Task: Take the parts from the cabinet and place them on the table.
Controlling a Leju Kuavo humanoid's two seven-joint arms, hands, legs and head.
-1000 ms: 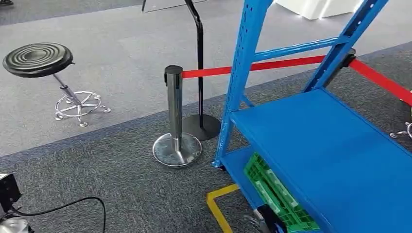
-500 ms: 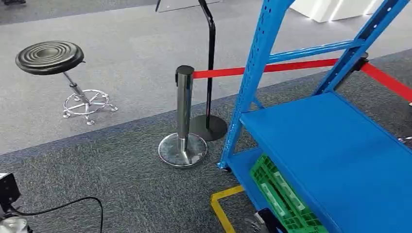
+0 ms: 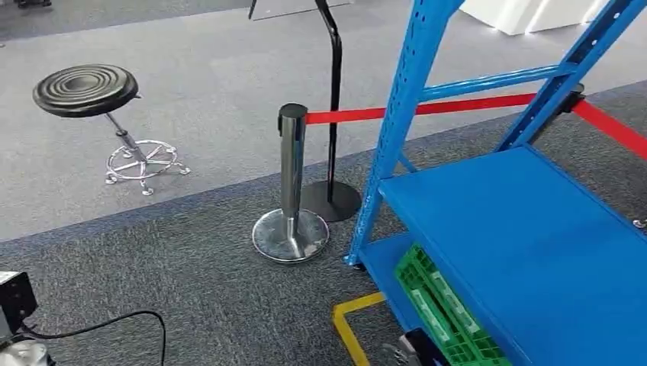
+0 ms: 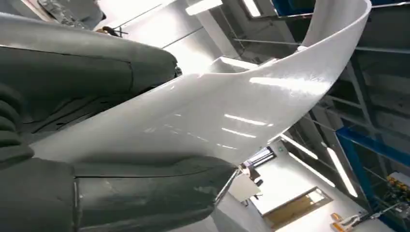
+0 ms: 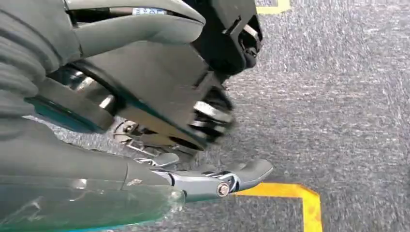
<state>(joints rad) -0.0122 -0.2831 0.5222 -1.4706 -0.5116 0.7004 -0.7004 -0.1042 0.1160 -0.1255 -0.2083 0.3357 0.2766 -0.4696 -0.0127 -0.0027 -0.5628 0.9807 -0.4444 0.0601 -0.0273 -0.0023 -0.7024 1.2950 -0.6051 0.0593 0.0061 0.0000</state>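
Note:
In the left wrist view my left hand [image 4: 72, 159] grips a glossy white curved part [image 4: 232, 111] between its thick thumb and darker fingers; the part arcs away towards the ceiling. My right hand [image 5: 72, 159] hangs low over the grey carpet, thumb and fingers apart with nothing between them. In the head view the blue cabinet rack [image 3: 526, 244] stands at the right with a bare shelf. A green crate [image 3: 442, 320] sits on the rack's lower level.
A chrome stanchion [image 3: 291, 191] with a red belt [image 3: 458, 105] stands just left of the rack, with a black sign stand [image 3: 333, 145] behind it. A black stool [image 3: 88, 91] is far left. Yellow floor tape [image 3: 347, 320] and a black cable [image 3: 114, 324] lie near me.
The whole head view has shifted: stool, stanchion and rack sit further right in the picture, so the camera has turned. No object has moved by itself.

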